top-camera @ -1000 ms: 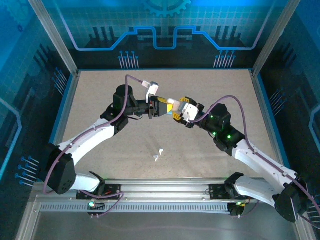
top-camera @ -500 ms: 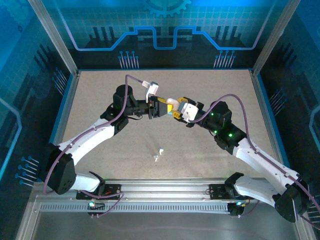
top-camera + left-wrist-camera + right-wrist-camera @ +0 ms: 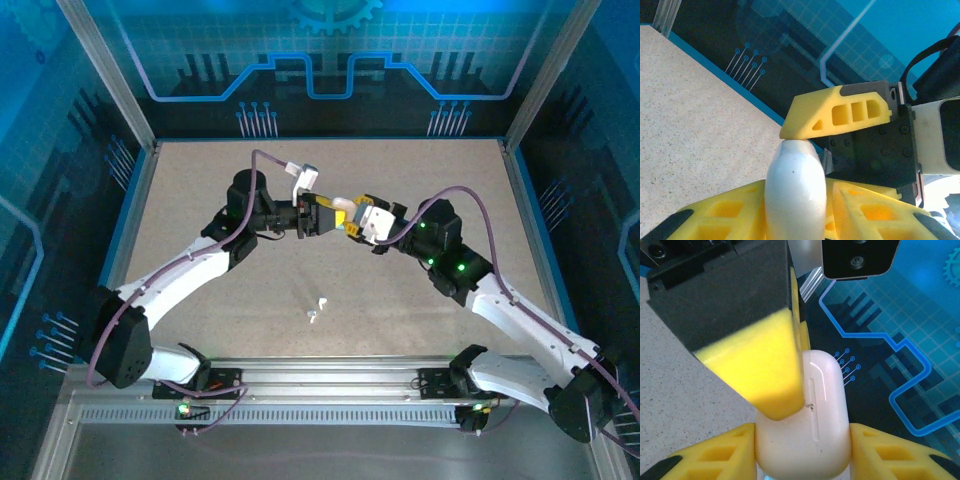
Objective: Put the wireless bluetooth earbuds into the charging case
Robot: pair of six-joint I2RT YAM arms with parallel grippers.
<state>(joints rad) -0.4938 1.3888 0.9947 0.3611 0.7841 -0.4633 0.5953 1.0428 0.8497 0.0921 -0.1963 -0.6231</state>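
A white charging case point(image 3: 343, 205) is held in the air above the middle of the table, between both grippers. In the left wrist view it stands edge-on point(image 3: 794, 195) between my left gripper's point(image 3: 795, 192) yellow fingers, which are shut on it. One finger of the right gripper point(image 3: 840, 112) rests on its top. In the right wrist view my right gripper point(image 3: 802, 445) is shut on the case point(image 3: 822, 425), whose lid looks closed, and a left finger point(image 3: 760, 375) presses on its face. Two tiny white earbuds point(image 3: 322, 301) point(image 3: 312, 316) lie on the table nearer the arm bases.
The speckled tabletop point(image 3: 200, 190) is bordered by a blue rim and aluminium frame posts point(image 3: 110, 75). Both arms point(image 3: 200, 265) point(image 3: 500, 300) reach inward from the near rail and meet at centre, well above and behind the earbuds.
The right gripper has shifted slightly left toward the left gripper and its jaws have narrowed onto the case. The left jaws have widened a little. The earbuds have not moved.
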